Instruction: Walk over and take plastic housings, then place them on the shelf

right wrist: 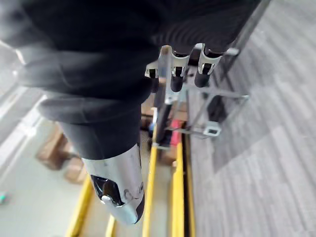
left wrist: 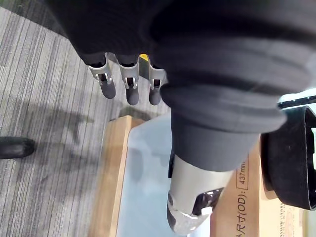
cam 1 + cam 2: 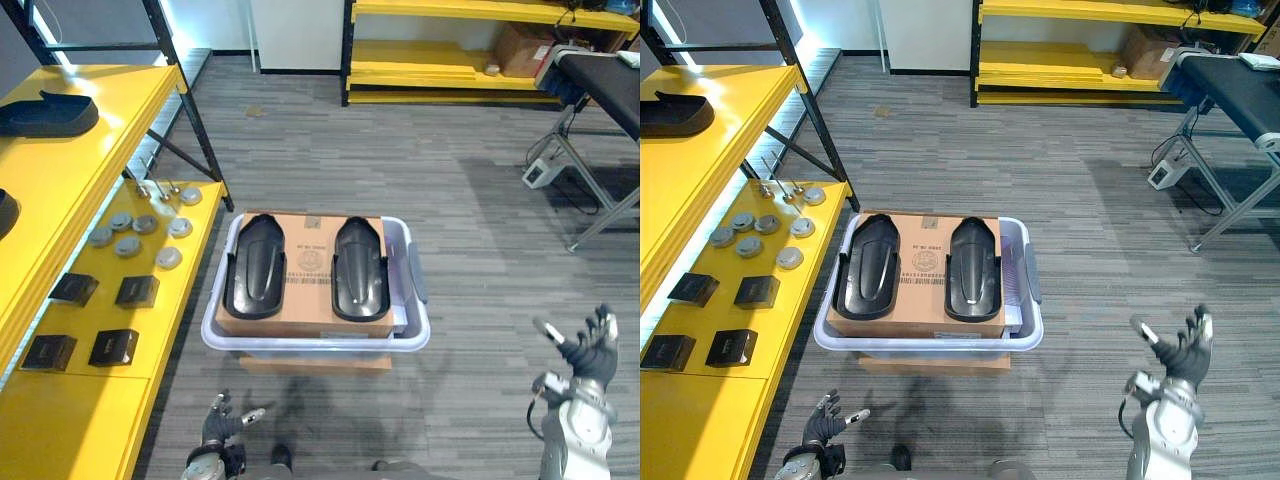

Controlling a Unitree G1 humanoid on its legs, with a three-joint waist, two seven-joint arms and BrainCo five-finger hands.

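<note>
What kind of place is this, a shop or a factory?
Probably a factory storeroom or workshop: yellow shelves hold metal discs and black boxes, and two black plastic housings lie on a cardboard box in a bin.

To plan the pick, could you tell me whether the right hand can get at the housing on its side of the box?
Probably yes: that housing lies uncovered atop the cardboard box, and only the bin's rim lies between it and the open right hand, which hangs off to the side.

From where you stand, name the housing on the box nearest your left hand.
The left housing, on the side of the cardboard box toward the shelf; the right housing lies farther from the left hand.
</note>
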